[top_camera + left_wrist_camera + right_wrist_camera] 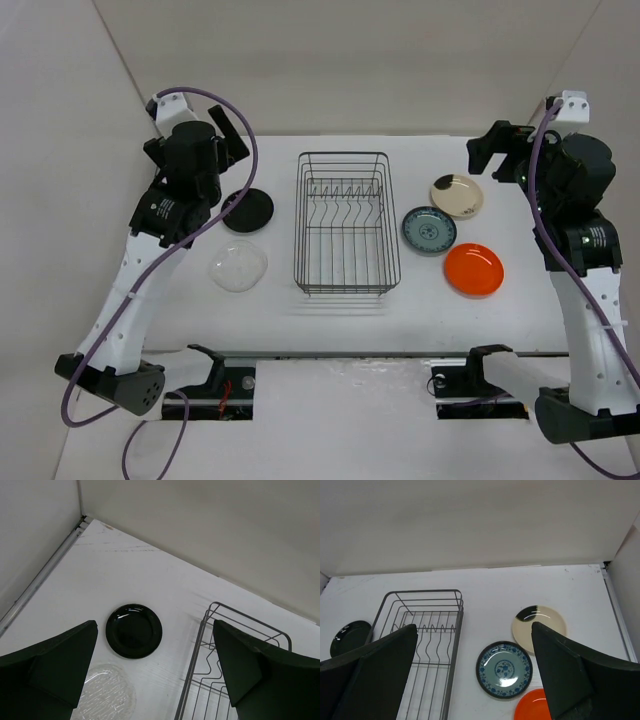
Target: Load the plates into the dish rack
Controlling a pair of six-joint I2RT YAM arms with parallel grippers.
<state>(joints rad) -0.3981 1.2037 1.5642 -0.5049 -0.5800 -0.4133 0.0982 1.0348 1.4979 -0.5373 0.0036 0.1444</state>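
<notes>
White table (520, 320) under everything, walled on three sides.

Dish rack (345, 291) mid-table, between the two grippers: off to the right of the left gripper (155, 630), off to the left of the right gripper (474, 627). Prong row upright inside, wire rim showing under the left gripper's right finger (250, 670) and by the right gripper's left finger (375, 665) in the wrist views.

Left gripper raised above the table's far left part, jaws wide apart, nothing between them. Right gripper raised above the far right part, jaws wide apart too, nothing held.

All five plates flat on the table, outside the rack, none touching a finger.

Left side:
- black plate (133, 631) straight below the left gripper, framed between its fingers in the wrist view, just left of the rack.
- clear glass plate (238, 266) nearer the arm bases than the black one, partly hidden behind the left finger in the wrist view.

Right side:
- cream plate with dark blotch (539, 623) just ahead of the right gripper's right finger, farthest of the three from the bases.
- teal patterned plate (504, 669) below the gap between the fingers, next to the cream one, between it and the rack.
- orange plate (474, 269) nearest the bases, close beside the teal one, cut off at the bottom edge of the right wrist view.
</notes>
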